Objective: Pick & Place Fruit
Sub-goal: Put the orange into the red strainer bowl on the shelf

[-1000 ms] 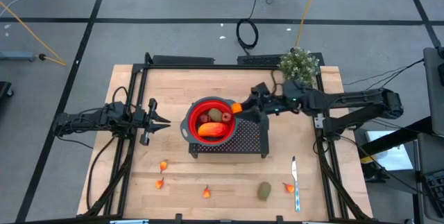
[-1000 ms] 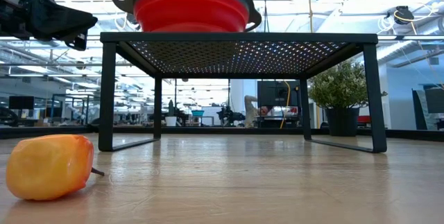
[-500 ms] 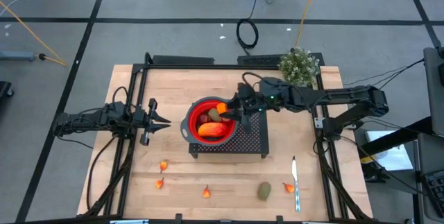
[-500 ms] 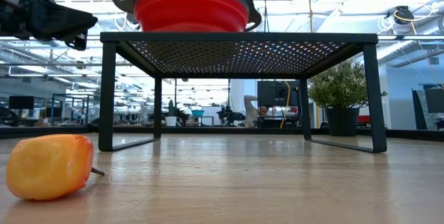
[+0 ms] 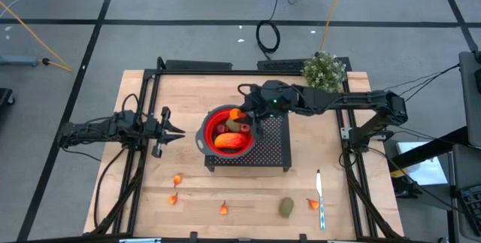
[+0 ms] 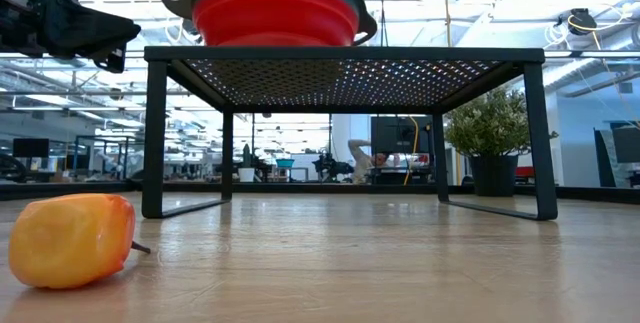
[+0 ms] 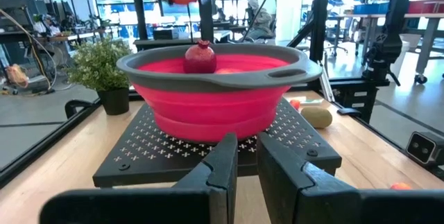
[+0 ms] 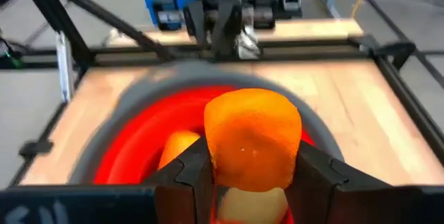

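The right claw (image 8: 253, 182), clamped on an orange fruit piece (image 8: 254, 148), hangs over the red bowl (image 5: 210, 126) on the black rack (image 5: 274, 149), so it should release only once centred above the fruit inside; the left claw (image 5: 176, 131) waits nearly shut, empty, over the bench (image 5: 135, 190).

bare table (image 5: 188, 107) between left gripper (image 5: 177, 132) and bowl (image 5: 209, 130).
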`<state>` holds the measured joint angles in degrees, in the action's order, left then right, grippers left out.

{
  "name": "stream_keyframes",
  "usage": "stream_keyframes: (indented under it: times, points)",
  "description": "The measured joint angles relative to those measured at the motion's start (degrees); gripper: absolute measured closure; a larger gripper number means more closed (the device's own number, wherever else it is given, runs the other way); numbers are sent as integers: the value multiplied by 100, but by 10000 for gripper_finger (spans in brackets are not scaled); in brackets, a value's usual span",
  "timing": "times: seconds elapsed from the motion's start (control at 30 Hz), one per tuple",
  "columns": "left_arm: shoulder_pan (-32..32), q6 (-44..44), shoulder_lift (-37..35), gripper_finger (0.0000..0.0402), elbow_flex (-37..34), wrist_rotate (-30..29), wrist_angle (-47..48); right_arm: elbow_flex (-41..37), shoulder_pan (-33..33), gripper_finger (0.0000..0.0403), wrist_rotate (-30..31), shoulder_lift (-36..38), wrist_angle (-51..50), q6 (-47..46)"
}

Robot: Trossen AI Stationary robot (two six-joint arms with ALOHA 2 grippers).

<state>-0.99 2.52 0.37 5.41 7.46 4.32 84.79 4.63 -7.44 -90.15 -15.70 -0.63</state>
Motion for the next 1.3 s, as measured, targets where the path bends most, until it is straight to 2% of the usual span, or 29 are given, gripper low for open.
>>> stream_keyframes:
  times: [0.47, 0.67, 0.8, 0.97, 1.1, 1.2, 1.3]
  points:
    - [2, 20, 1, 344, 0, -39, -5, 7, 100, 275, -13, -99, -99, -17]
    - [-1, -41, 2, 344, 0, -301, -221, 6, 93, 275, -13, -96, -86, -124]
    - [0, -641, 2, 344, 0, -211, -1078, 5, 91, 275, -28, -98, -84, -125]
    - [-1, -1860, 2, 344, 0, -203, -2892, 3, 91, 275, -28, -98, -88, -126]
    - [2, -2283, 2, 344, 0, -240, -4181, 3, 89, 275, -28, -98, -88, -126]
    - [-1, -2704, -1, 344, 4, -310, -4678, 3, 89, 275, -31, -98, -86, -126]
    - [2, -2886, 21, 344, 19, -521, -4549, 3, 89, 275, -31, -98, -88, -126]
